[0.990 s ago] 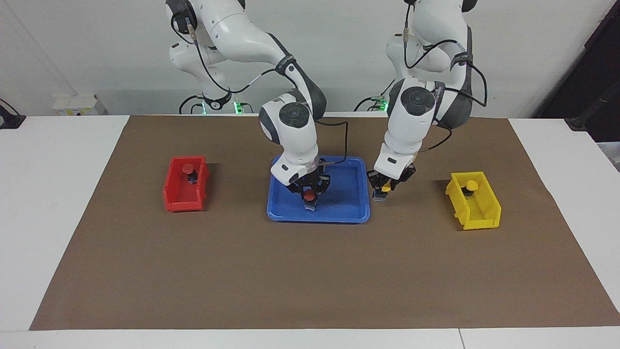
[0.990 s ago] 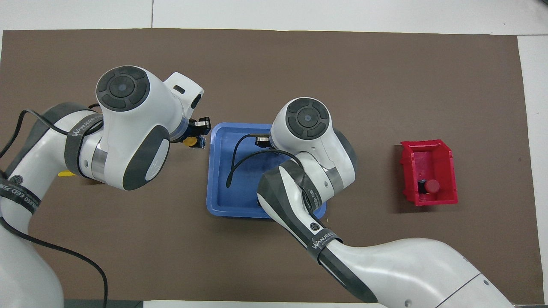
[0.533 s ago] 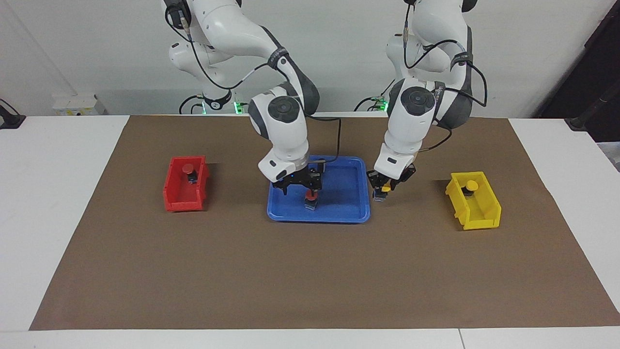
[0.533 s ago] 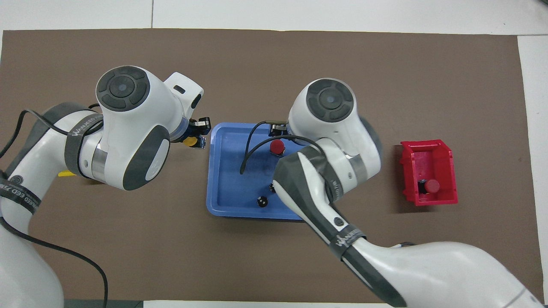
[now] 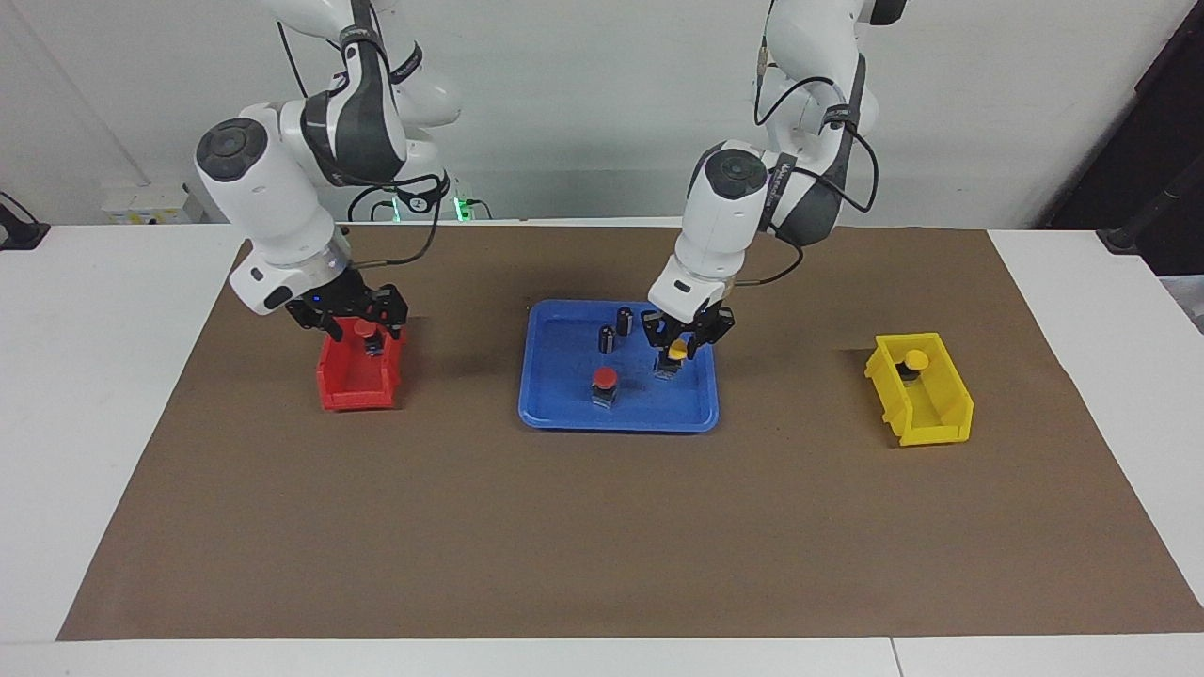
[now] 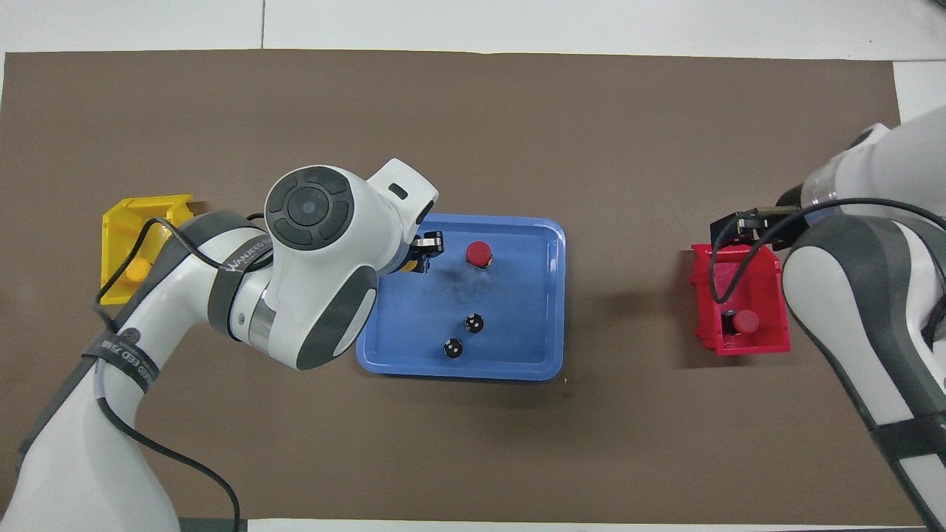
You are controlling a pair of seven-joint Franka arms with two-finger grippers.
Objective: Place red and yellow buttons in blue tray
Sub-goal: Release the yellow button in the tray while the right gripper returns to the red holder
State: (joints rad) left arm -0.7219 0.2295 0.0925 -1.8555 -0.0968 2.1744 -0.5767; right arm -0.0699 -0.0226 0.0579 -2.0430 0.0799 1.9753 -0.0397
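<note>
The blue tray (image 5: 616, 423) lies mid-table. One red button (image 5: 604, 379) stands in it, free. My left gripper (image 5: 679, 353) is shut on a yellow button (image 5: 676, 351) and holds it low over the tray's part toward the left arm's end. The tray also shows from overhead (image 6: 558, 295), with the red button (image 6: 479, 253) and my left gripper (image 6: 423, 255). My right gripper (image 5: 360, 331) is open over the red bin (image 5: 356, 390), above a second red button (image 6: 746, 321). A second yellow button (image 5: 914, 358) sits in the yellow bin (image 5: 926, 414).
Two dark capless cylinders (image 5: 607, 338) (image 5: 624, 320) stand in the tray, nearer to the robots than the red button. The red bin is toward the right arm's end and the yellow bin toward the left arm's end. A brown mat (image 5: 602, 527) covers the table.
My right gripper let go of the red button in the tray, rose and swung over the red bin. My left gripper carried the yellow button from beside the tray to over it.
</note>
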